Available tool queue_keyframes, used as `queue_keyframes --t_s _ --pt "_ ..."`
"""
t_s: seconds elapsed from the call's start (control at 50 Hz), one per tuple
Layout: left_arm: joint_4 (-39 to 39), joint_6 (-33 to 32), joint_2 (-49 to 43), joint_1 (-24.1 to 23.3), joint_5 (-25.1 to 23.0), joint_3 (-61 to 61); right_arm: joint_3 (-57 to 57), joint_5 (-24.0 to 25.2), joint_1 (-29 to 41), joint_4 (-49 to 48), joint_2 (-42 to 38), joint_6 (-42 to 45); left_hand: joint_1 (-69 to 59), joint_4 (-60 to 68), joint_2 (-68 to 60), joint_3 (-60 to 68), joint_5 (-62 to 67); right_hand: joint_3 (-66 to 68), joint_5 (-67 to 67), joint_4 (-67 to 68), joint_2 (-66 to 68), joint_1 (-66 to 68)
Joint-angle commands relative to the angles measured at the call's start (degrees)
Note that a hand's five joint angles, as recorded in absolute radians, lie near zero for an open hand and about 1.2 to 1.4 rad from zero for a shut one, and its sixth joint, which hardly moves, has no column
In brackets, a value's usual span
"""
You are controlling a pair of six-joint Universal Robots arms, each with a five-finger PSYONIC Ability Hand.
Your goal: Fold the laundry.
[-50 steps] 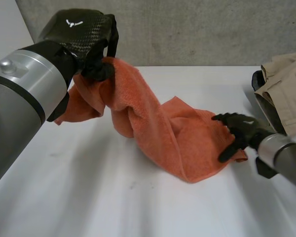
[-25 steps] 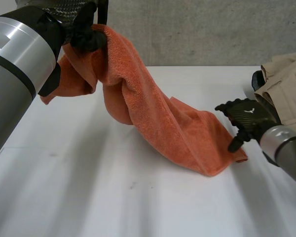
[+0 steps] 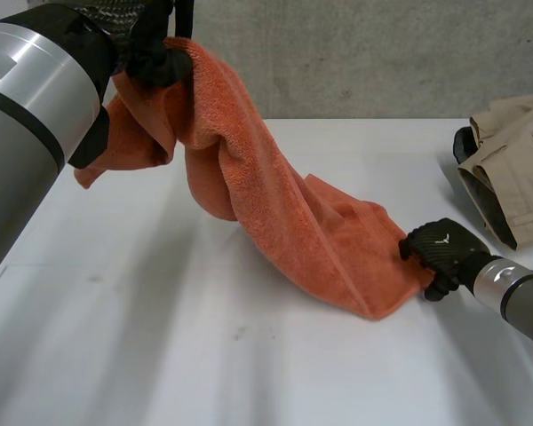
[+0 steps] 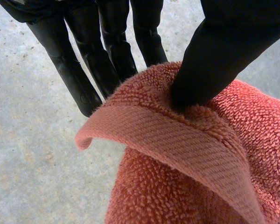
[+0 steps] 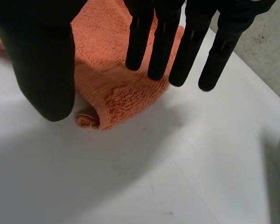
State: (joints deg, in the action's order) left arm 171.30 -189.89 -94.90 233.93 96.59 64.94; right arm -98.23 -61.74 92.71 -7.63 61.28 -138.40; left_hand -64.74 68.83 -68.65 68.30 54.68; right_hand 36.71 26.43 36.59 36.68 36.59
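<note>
An orange towel point(image 3: 284, 222) hangs from my left hand point(image 3: 151, 49), raised high at the far left, and slopes down to the white table point(image 3: 204, 355). In the left wrist view the thumb point(image 4: 214, 60) presses into the towel's hemmed edge point(image 4: 186, 154), pinching it against the fingers point(image 4: 74, 70). My right hand point(image 3: 440, 253) sits low at the towel's corner on the table, at the right. In the right wrist view its fingers point(image 5: 191, 51) and thumb point(image 5: 42, 60) stand apart above the towel's corner point(image 5: 116, 93), which lies bunched under the gap between them.
A beige garment point(image 3: 515, 169) is piled at the table's right edge over a black thing point(image 3: 465, 145). A grey wall point(image 3: 355, 53) runs behind the table. Bare white tabletop spreads in front of the towel.
My left hand has lifted the towel higher and to the left, stretching it. My right hand has dropped onto the towel's lower right corner and its fingers have drawn in.
</note>
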Motion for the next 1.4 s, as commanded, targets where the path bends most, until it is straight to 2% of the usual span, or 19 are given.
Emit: queue_keyframes --t_s 0.02,0.08,0.18,0.24,0.28,0.34,0.36,0.42,0.5,0.56,0.62,0.64,0.72,0.78,0.88,0.98,1.02,1.1,1.4 --pt "0.0 0.0 -0.2 0.0 0.0 0.4 0.9 0.4 0.3 -2.2 -1.6 -0.7 -15.3 11.2 -11.4 11.7 15.3 27.1 27.3 27.2 27.1 27.2" --pt "0.0 0.0 -0.2 0.0 0.0 0.6 2.2 -0.1 0.4 -3.7 -2.0 -0.9 -15.3 11.2 -11.4 11.7 15.3 43.3 43.5 43.4 43.3 43.4" --pt "-0.4 0.0 0.1 0.1 0.2 1.2 4.3 -1.4 0.2 -3.4 -1.1 -1.0 -15.3 11.2 -11.4 11.7 15.3 43.3 43.6 43.4 43.3 43.4" --pt "-0.5 -0.3 0.7 1.1 0.1 3.1 6.5 -4.5 -0.4 -0.6 4.1 -0.8 -15.3 11.2 -11.4 11.7 15.3 43.3 43.6 43.4 43.3 43.4" --pt "-0.9 -0.7 1.5 1.9 -0.1 4.4 10.5 -9.4 -0.2 6.9 13.8 0.1 -15.3 11.2 -11.4 11.7 15.3 43.3 43.6 43.4 43.3 43.4" --pt "-2.8 -0.9 3.0 4.6 -0.4 8.0 15.7 -11.8 -1.5 15.7 20.9 -0.1 -15.3 11.2 -11.4 11.7 15.3 43.3 43.6 43.4 43.3 43.4" --pt "-3.4 -1.0 3.1 5.5 -0.6 9.1 19.8 -12.2 -3.2 22.4 22.6 0.3 -15.3 11.2 -11.4 11.7 15.3 43.3 43.6 43.4 43.3 43.4" --pt "-5.8 -1.5 3.0 9.3 -1.0 13.6 25.3 -12.1 -5.4 34.0 23.2 2.8 -15.3 11.2 -11.4 11.7 15.3 43.3 43.6 43.4 43.3 43.4" --pt "-6.9 -3.2 1.0 11.8 -2.7 19.3 26.7 -12.8 -4.2 41.6 23.1 8.5 -15.3 11.2 -11.4 11.7 15.3 43.3 43.6 43.4 43.3 43.4" --pt "-6.6 -5.5 -2.7 12.0 -5.4 22.2 26.0 -14.1 -1.4 41.7 22.2 11.2 -15.3 11.2 -11.4 11.7 15.3 43.3 43.6 43.4 43.3 43.4" --pt "-5.9 -7.1 -6.6 12.1 -6.4 22.3 25.8 -18.0 3.4 41.6 17.5 11.8 -15.3 11.2 -11.4 11.7 15.3 43.3 43.6 43.4 43.3 43.4" --pt "-5.5 -7.4 -7.9 12.1 -6.4 22.1 26.5 -21.0 5.4 41.2 14.2 11.8 -15.3 11.2 -11.4 11.7 15.3 43.3 43.6 43.4 43.3 43.4" --pt "-1.2 -8.2 -14.6 12.0 -6.2 17.3 29.9 -26.4 9.0 36.7 7.5 11.7 -15.3 11.2 -11.4 11.7 15.3 43.3 43.6 43.4 43.3 43.4" --pt "2.6 -9.4 -19.6 12.0 -6.2 10.5 33.0 -28.4 10.6 31.1 3.8 11.8 -15.3 11.2 -11.4 11.7 15.3 43.3 43.6 43.4 43.3 43.4" --pt "10.6 -14.3 -25.9 12.2 -6.2 -3.7 43.2 -31.2 11.8 13.4 -1.4 11.3 -15.3 11.2 -11.4 11.7 15.3 43.3 43.6 43.4 43.3 43.4" --pt "26.7 -21.6 -27.2 12.5 -6.7 -16.1 48.0 -32.5 11.9 -8.8 -1.2 8.8 -15.3 11.2 -11.4 11.7 15.3 43.3 43.6 43.4 43.3 43.4" --pt "30.9 -21.9 -27.2 12.5 -6.6 -17.6 47.6 -32.3 12.0 -15.6 -0.4 8.5 -15.3 11.2 -11.4 11.7 15.3 43.3 43.6 43.4 43.3 43.4" --pt "37.4 -21.5 -27.2 12.3 -6.6 -17.0 44.7 -31.4 13.5 -17.2 0.8 8.2 -15.3 11.2 -11.4 11.7 15.3 43.3 43.6 43.4 43.3 43.4" --pt "37.3 -20.6 -29.3 14.4 -6.9 10.5 16.5 -28.5 15.1 -15.1 2.7 1.6 -15.3 11.2 -11.4 11.7 15.3 43.3 43.6 43.4 43.3 43.4"
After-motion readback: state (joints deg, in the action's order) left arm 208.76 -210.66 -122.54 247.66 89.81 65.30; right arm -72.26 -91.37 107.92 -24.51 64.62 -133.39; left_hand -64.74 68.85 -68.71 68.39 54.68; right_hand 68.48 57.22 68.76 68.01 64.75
